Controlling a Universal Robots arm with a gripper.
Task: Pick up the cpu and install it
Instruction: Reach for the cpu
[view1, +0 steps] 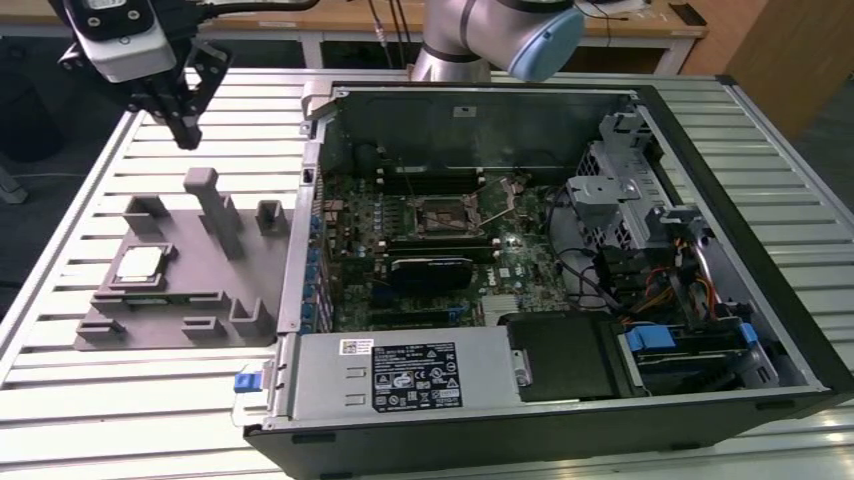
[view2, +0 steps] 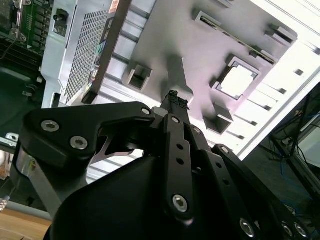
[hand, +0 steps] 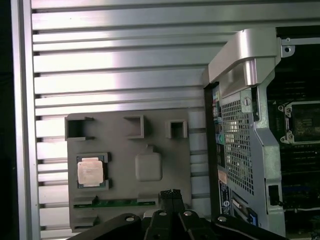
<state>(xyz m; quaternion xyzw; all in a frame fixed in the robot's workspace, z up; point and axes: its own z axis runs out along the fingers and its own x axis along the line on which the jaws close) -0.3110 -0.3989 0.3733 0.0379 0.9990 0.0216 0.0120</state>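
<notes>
The cpu (view1: 139, 264) is a small silver square lying flat in a pocket of the grey holder plate (view1: 160, 325), to the exterior view's left of the open computer case. It also appears in both wrist views (hand: 90, 171) (view2: 239, 80). My gripper (view1: 184, 132) hangs well above the table over the holder, apart from the cpu. Its fingers meet at the tips (hand: 170, 193) (view2: 174, 98) and hold nothing. The bare socket (view1: 438, 215) sits on the green motherboard inside the case.
The open computer case (view1: 747, 180) lies on its side on the slatted metal table (view1: 80, 400). A grey power supply box (view1: 400, 375) fills its near corner. Upright posts (view1: 203, 200) stand on the holder plate. A green memory stick (hand: 107, 203) lies along one holder edge.
</notes>
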